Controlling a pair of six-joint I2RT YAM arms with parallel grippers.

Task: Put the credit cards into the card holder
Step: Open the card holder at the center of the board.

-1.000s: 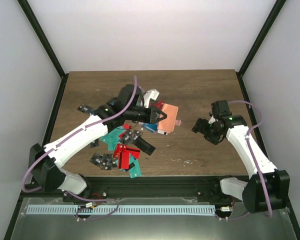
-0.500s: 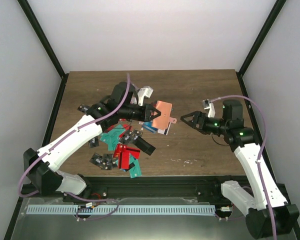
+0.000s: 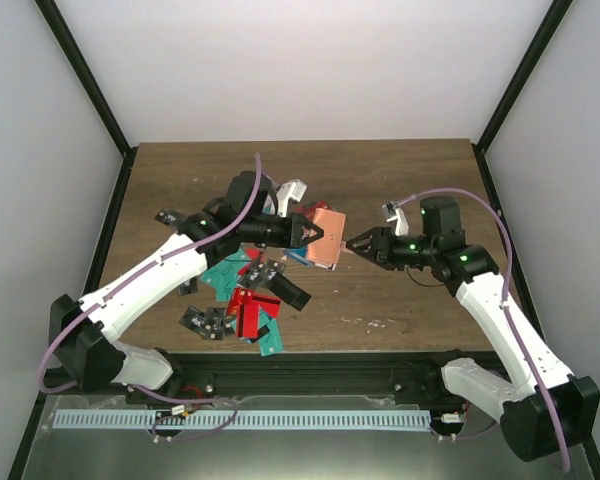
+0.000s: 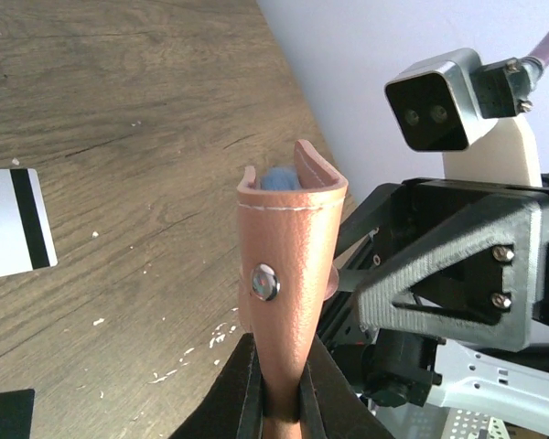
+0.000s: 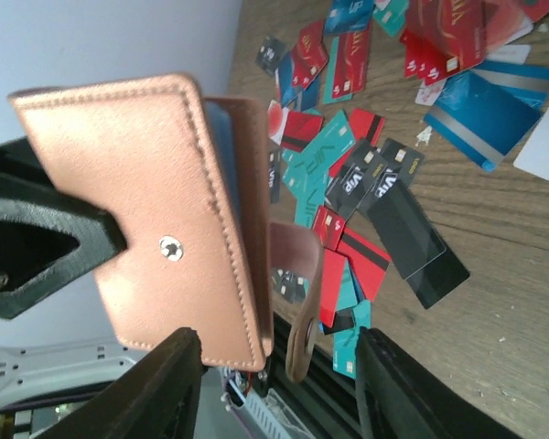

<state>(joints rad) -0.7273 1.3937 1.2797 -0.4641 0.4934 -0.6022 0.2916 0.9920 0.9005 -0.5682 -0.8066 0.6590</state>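
The tan card holder [image 3: 325,230] is held off the table, its end clamped in my left gripper [image 3: 306,232]. In the left wrist view the holder [image 4: 288,247] stands on edge between the shut fingers [image 4: 247,402], with a blue card [image 4: 276,178] showing in its open top. My right gripper [image 3: 358,243] is open at the holder's right edge. In the right wrist view the holder [image 5: 156,219] and its hanging snap strap [image 5: 302,302] sit between the spread fingers [image 5: 165,384]. Many credit cards [image 3: 248,290] in red, teal, blue and black lie on the table below.
The wooden table [image 3: 400,180] has a black frame along its sides and front. A white card with a black stripe [image 4: 14,233] lies left of the holder. A blue card [image 5: 494,101] and a black card [image 5: 416,242] lie to the left of my right gripper.
My right arm has swung left and up, bringing its open gripper to the holder's edge. My left gripper has held the holder almost still.
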